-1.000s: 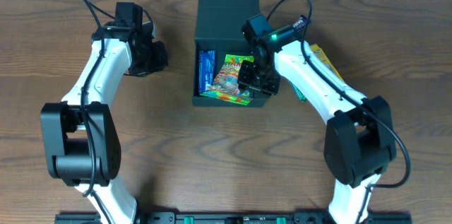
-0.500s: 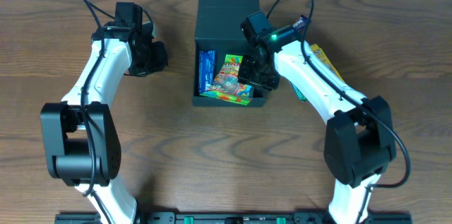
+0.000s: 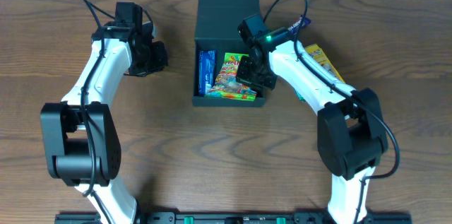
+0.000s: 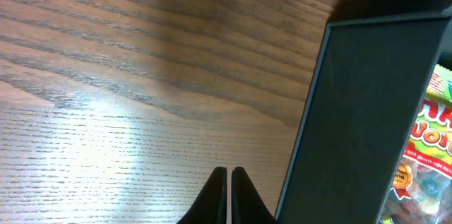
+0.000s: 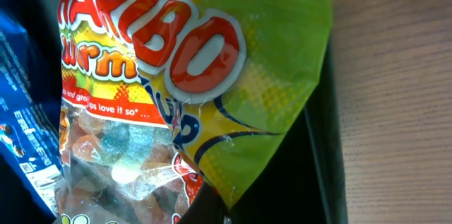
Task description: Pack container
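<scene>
Black container [image 3: 227, 12], Haribo bag [image 3: 229, 79] and blue packet [image 3: 205, 71] inside

Tabletop [image 3: 176, 153]: brown wood grain with fine dark lines, low satin sheen, and a pale glare patch in the left wrist view. Container [image 3: 227, 12]: black card, matt and smooth, no shine on walls or lid. Gummy packet [image 5: 212, 75]: glossy plastic film, crinkled, with a clear window over sugar-frosted sweets. Blue packet [image 3: 206, 68]: glossy film too. Arm shells [image 3: 102, 68]: smooth white plastic, with black, duller joints.
</scene>
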`<state>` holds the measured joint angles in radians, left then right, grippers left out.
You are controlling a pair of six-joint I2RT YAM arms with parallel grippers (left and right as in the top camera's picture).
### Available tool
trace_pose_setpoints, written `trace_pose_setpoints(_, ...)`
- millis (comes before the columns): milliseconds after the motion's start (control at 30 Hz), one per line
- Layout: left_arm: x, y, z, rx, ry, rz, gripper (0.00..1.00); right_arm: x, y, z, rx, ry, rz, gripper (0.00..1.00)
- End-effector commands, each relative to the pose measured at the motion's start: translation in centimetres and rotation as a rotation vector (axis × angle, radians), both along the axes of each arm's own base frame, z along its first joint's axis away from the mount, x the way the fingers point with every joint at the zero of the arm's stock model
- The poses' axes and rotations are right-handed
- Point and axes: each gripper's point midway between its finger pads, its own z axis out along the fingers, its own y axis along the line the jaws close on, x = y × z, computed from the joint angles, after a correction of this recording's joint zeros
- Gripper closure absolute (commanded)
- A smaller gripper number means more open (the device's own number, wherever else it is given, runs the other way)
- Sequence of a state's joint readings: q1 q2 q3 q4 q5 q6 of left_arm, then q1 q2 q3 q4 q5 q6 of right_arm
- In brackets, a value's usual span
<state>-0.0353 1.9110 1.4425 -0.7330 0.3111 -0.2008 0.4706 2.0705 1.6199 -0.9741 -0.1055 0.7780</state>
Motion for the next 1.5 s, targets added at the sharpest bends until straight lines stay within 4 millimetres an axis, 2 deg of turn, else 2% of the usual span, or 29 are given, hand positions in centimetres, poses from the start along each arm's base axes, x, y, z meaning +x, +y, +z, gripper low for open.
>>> trace_pose_setpoints(0,0.6,0.1,1.6,0.004,-0.046,-0.018,0.94,0.4,0.0,-0.4,-0.021,-0.016,0.002,0.99)
trace_pose_setpoints(200,0.6,0.0,1.6,0.001,-0.046,-0.019,0.94,1.8,1.7,0.7,0.048,-0.088,0.095,0.99)
trace_pose_setpoints(300,0.6,0.0,1.6,0.001,-0.046,-0.019,0.94,2.6,1.1,0.6,0.011,-0.122,0.095,0.99)
trace_pose_setpoints(333,0.6,0.0,1.6,0.001,-0.046,-0.019,0.94,2.7,0.8,0.6,-0.014,-0.133,0.091,0.94)
trace_pose_setpoints(367,0.6,0.0,1.6,0.001,-0.046,-0.019,0.94,2.9,0.5,0.6,-0.032,-0.141,0.088,0.71)
trace_pose_setpoints(400,0.6,0.0,1.6,0.001,-0.046,-0.019,0.94,3.0,0.3,0.6,-0.042,-0.145,0.085,0.41)
trace_pose_setpoints(433,0.6,0.0,1.6,0.001,-0.046,-0.019,0.94,3.0,0.3,0.6,-0.043,-0.146,0.085,0.25)
trace_pose_setpoints(467,0.6,0.0,1.6,0.001,-0.046,-0.019,0.95,3.0,0.3,0.6,-0.042,-0.145,0.085,0.20)
trace_pose_setpoints(567,0.6,0.0,1.6,0.000,-0.046,-0.019,0.94,3.3,0.4,1.6,-0.025,-0.162,0.082,0.17)
trace_pose_setpoints(667,0.6,-0.3,1.7,-0.015,-0.046,-0.024,0.94,4.1,0.8,4.4,-0.002,-0.218,0.087,0.17)
trace_pose_setpoints(800,0.5,-0.4,1.7,-0.023,-0.045,-0.026,0.94,5.1,1.6,9.0,0.030,-0.323,0.139,0.18)
trace_pose_setpoints(833,0.5,-0.4,1.7,-0.023,-0.045,-0.026,0.94,5.2,1.8,10.0,0.037,-0.346,0.153,0.23)
trace_pose_setpoints(867,0.5,-0.4,1.7,-0.023,-0.045,-0.026,0.94,5.1,1.9,10.6,0.039,-0.361,0.167,0.33)
trace_pose_setpoints(933,0.5,-0.4,1.7,-0.023,-0.046,-0.027,0.94,4.7,2.1,11.0,0.032,-0.369,0.206,0.59)
trace_pose_setpoints(1033,0.6,-0.4,1.7,-0.022,-0.046,-0.027,0.94,3.9,1.8,9.5,-0.014,-0.325,0.223,0.87)
trace_pose_setpoints(1067,0.6,-0.4,1.7,-0.023,-0.046,-0.027,0.95,3.8,1.7,8.5,-0.044,-0.307,0.227,0.91)
trace_pose_setpoints(1200,0.5,-0.4,1.7,-0.023,-0.046,-0.027,0.95,4.0,1.4,5.1,-0.151,-0.270,0.238,0.99)
trace_pose_setpoints(1333,0.5,-0.4,1.7,-0.023,-0.046,-0.027,0.94,4.3,0.4,2.1,-0.257,-0.235,0.229,0.98)
trace_pose_setpoints(1467,0.5,-0.4,1.7,-0.023,-0.046,-0.027,0.95,4.7,-1.0,0.2,-0.347,-0.224,0.191,0.99)
